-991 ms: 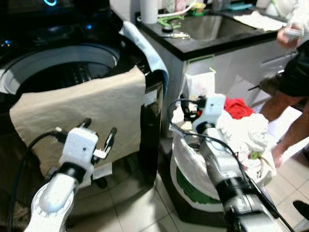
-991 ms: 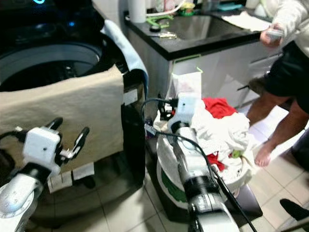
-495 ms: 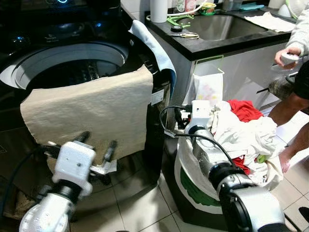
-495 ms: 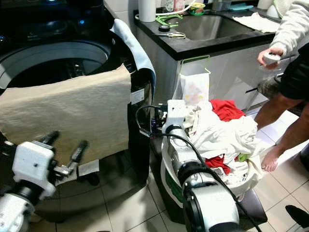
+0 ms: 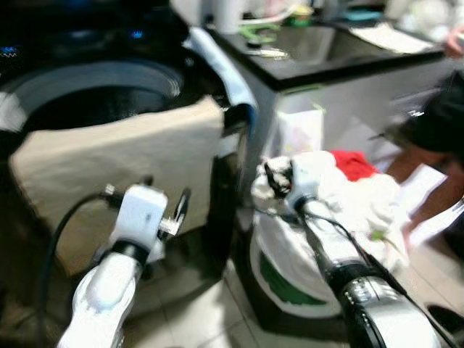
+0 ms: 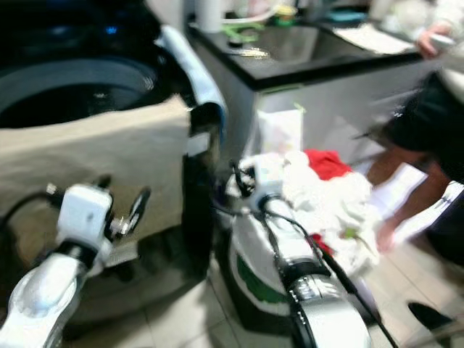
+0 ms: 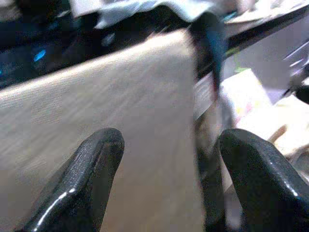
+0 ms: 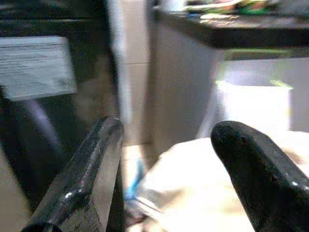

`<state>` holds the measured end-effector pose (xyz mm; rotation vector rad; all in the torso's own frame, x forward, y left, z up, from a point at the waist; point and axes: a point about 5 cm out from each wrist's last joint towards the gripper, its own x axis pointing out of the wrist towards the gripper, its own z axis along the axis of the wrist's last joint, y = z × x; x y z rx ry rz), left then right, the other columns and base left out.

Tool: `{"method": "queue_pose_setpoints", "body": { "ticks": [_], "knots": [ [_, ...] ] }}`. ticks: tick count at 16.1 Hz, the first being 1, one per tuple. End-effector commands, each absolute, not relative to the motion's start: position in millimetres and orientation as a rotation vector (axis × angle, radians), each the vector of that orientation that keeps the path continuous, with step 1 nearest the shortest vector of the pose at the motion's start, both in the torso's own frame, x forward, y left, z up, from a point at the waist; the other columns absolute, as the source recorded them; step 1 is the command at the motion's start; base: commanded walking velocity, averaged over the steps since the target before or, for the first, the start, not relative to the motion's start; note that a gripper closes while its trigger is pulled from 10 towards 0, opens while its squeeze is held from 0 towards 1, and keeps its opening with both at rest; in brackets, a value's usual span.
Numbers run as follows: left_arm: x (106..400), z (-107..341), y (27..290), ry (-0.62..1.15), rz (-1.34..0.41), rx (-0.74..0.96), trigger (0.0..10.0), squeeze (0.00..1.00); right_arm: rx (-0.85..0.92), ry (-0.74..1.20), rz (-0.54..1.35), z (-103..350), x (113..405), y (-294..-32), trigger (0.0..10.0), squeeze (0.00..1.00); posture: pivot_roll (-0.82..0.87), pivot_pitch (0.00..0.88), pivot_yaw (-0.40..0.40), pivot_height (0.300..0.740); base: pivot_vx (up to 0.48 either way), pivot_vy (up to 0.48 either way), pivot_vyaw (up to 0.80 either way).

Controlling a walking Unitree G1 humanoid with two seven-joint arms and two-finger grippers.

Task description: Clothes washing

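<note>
A black top-loading washer point(image 5: 94, 94) stands open at the left. A beige cloth point(image 5: 123, 159) hangs over its front rim, and a light blue cloth point(image 5: 225, 72) lies over its right corner. A white laundry bag point(image 5: 290, 268) on the floor holds white clothes point(image 5: 362, 199) and a red garment point(image 5: 353, 163). My left gripper point(image 5: 165, 192) is open in front of the beige cloth point(image 7: 120, 96), holding nothing. My right gripper point(image 5: 274, 181) is open at the bag's far-left edge, above pale fabric point(image 8: 203, 193), between the washer and the cabinet.
A black counter with a sink point(image 5: 326, 43) runs along the right of the washer. A white paper bag point(image 5: 301, 127) hangs from a green holder on the cabinet below it. A person point(image 5: 435, 123) stands barefoot at the far right on the tiled floor point(image 5: 210, 319).
The whole picture has shifted and blurred, so the camera moved. My left gripper has moved slightly sideways in front of the beige cloth. My right gripper stays at the bag's edge.
</note>
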<state>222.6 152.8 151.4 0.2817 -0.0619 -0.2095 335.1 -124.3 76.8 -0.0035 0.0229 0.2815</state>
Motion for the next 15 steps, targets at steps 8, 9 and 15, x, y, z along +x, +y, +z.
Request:
{"method": "queue_pose_setpoints", "body": {
  "ticks": [8,9,15],
  "knots": [
    [250.6,147.2,129.0,-0.127,-0.263,0.251,10.0,0.00,-0.025,-0.082,0.309,91.1,305.0,-130.4,10.0,0.00,0.13,0.000,-0.040,0.740,0.204,0.000,-0.24],
    [251.6,147.8,128.8,-0.133,-0.261,0.249,10.0,0.00,-0.025,-0.082,0.307,91.2,303.9,-130.8,10.0,0.00,0.13,0.000,-0.041,0.740,0.454,0.000,0.00],
    [252.5,146.0,130.0,-0.151,-0.240,0.217,10.0,0.00,-0.031,-0.067,0.316,97.9,304.0,-129.7,10.0,0.00,0.14,0.000,-0.055,0.740,0.346,0.000,0.00]
  ]
}}
